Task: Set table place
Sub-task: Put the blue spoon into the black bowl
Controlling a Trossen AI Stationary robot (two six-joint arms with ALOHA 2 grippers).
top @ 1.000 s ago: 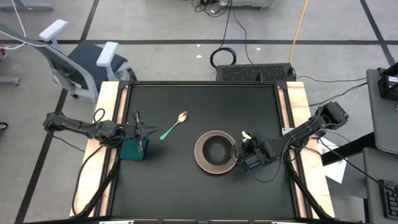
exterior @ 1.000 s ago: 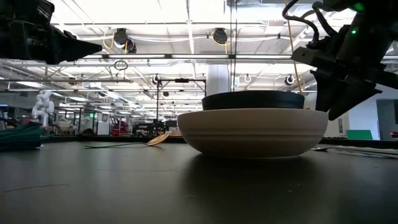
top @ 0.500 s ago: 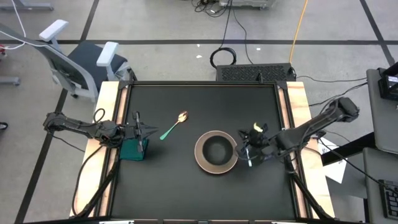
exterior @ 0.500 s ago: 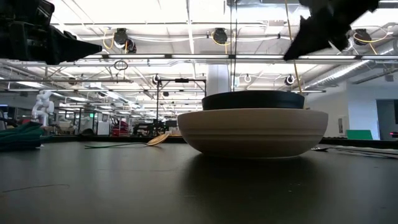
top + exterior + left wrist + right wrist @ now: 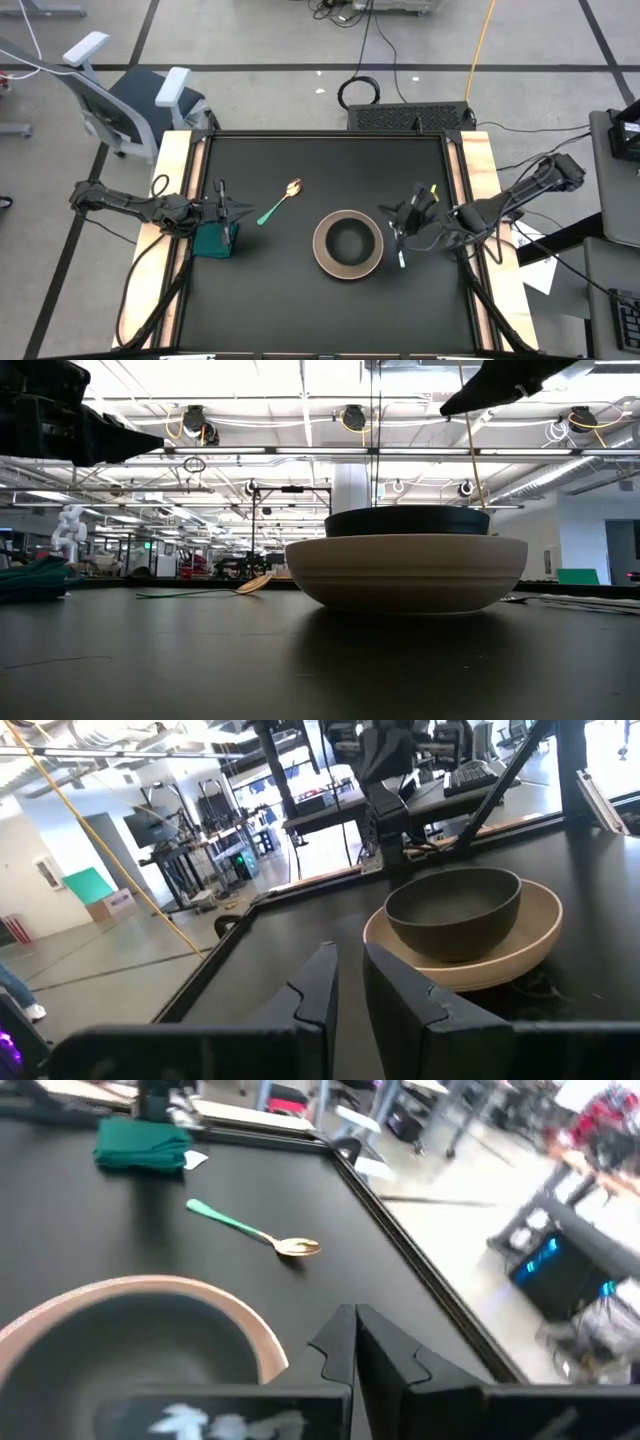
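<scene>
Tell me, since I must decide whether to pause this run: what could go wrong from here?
1. The right gripper is shut and empty near the fork, which lies flat beside the plate; a grab may slip or nudge the plate.
2. The bowl sits in that plate; a bump could shift both.
The left gripper waits over the green cloth.

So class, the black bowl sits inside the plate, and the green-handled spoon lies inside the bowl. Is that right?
Not quite. The black bowl does sit inside the plate, but the green-handled spoon lies on the table, apart from both, toward the left arm. The high view shows it.
</scene>
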